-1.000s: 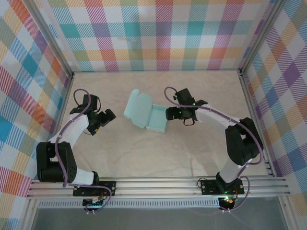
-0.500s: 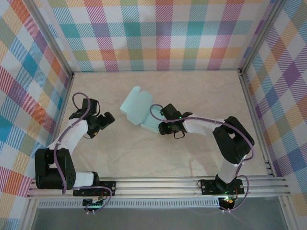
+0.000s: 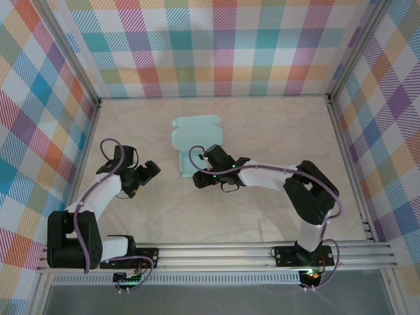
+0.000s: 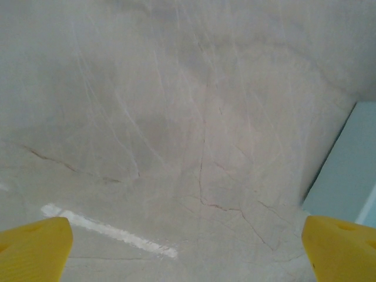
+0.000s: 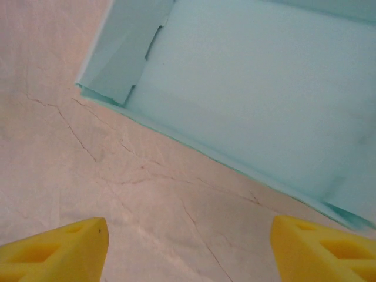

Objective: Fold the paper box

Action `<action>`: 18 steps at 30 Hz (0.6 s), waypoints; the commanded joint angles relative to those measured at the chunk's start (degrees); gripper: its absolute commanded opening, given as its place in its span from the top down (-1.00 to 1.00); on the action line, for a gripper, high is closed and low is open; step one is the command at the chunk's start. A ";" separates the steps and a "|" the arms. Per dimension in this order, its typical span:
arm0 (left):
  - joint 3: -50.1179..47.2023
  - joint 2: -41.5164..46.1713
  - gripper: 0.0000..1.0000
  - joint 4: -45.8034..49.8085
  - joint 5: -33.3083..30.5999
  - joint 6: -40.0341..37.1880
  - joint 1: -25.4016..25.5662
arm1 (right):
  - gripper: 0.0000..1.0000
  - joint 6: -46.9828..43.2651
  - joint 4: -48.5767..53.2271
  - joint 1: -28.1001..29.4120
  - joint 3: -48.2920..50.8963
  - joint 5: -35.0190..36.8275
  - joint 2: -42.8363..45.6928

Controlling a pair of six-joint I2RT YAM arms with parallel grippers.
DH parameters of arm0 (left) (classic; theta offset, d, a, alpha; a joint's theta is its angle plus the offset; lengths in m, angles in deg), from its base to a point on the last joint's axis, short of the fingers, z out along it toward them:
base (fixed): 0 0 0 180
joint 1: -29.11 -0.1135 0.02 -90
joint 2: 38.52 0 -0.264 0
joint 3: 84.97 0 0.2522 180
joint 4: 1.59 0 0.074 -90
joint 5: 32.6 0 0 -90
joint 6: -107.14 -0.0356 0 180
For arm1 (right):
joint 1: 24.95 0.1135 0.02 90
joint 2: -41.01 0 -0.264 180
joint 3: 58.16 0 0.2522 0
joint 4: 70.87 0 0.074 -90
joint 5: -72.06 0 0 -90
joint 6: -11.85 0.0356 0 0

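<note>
Here, the right arm is stretched low across the table [image 3: 275, 131] toward the left, its elbow bent near the right wall. The right gripper [image 3: 199, 176] is held at the near edge of the paper box [image 3: 195, 134], jaws spread and nothing between them. The left arm is folded, and the left gripper [image 3: 153, 172] is held just left of the box, fingers wide apart and empty. The box lies mid-table, slightly left of centre, and bare surface is seen around it.
</note>
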 commanded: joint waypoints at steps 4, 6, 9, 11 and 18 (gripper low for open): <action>0.14 -3.51 -0.88 -3.31 -2.40 3.83 5.82 | -0.45 3.52 0.29 -8.65 2.21 3.92 7.58; 0.89 -5.24 -0.79 -4.15 -2.35 3.21 5.85 | -0.41 5.94 -0.24 -12.49 2.40 1.55 7.37; 3.54 -6.68 -0.72 -5.73 -1.45 -0.31 5.82 | -0.40 8.12 -2.50 -16.98 2.04 -5.49 6.24; 5.30 -7.56 -0.71 -8.05 1.12 -3.60 5.82 | -0.39 8.23 -1.36 -18.44 -0.08 -7.98 4.40; 11.57 -16.67 -0.40 -12.36 6.94 -4.81 5.98 | -0.22 14.33 -1.08 -19.49 -2.41 -7.42 -0.89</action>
